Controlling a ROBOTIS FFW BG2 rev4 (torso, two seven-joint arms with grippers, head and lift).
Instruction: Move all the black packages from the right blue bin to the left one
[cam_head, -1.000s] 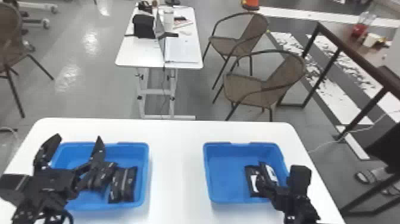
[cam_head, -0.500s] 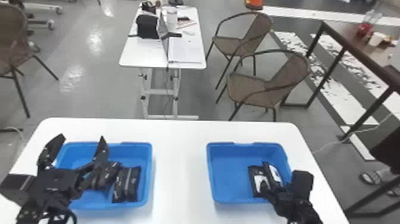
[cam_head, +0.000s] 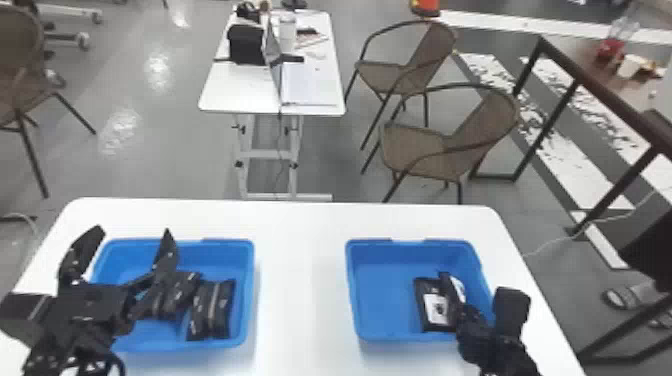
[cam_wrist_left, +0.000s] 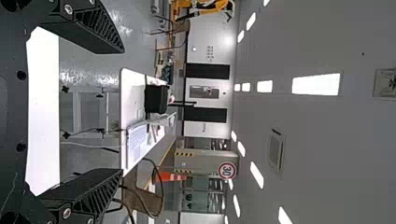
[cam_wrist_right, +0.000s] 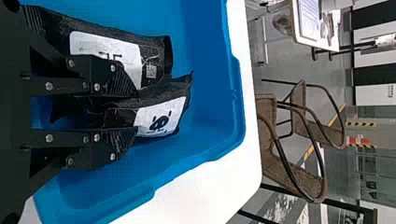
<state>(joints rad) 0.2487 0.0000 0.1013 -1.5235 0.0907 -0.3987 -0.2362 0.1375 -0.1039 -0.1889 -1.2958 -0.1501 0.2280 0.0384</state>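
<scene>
In the head view, two blue bins are set well apart on a white desk (cam_head: 302, 280), with a broad strip of desktop running between them. In the right bin (cam_head: 382, 300), two black packages are seen near the side wall on the robot's right, and open blue floor is left on the other side. The labelled package (cam_head: 434, 305) is laid with its long axis running from near to far, its white label facing up. Beside it, on the outer side, the gripped package (cam_head: 459, 290) is clasped by the right hand (cam_head: 450, 290). In the left bin (cam_head: 250, 285), at least four black packages are gathered; two upright-looking ones (cam_head: 212, 310) are lined up side by side near the inner wall, their long axes also running near to far. The left hand (cam_head: 132, 234) is held over the bin's outer part, its fingers spread wide and nothing grasped.

In the left wrist view, the left hand is seen released, with a wide gap between its ribbed fingers. Past them, a rear table (cam_wrist_left: 133, 100) and a chair (cam_wrist_left: 144, 191) are shown.

In the right wrist view, the gripped package (cam_wrist_right: 161, 112) is pinched between the fingers, its long axis pointed away from the wrist and its labelled end projecting beyond the fingertips. Its glossy black wrap is creased, and a dark print is borne on its white label. The labelled package (cam_wrist_right: 156, 56) is set beside it, a small square code visible. Between both packages and the far wall, blue floor is shown.
</scene>
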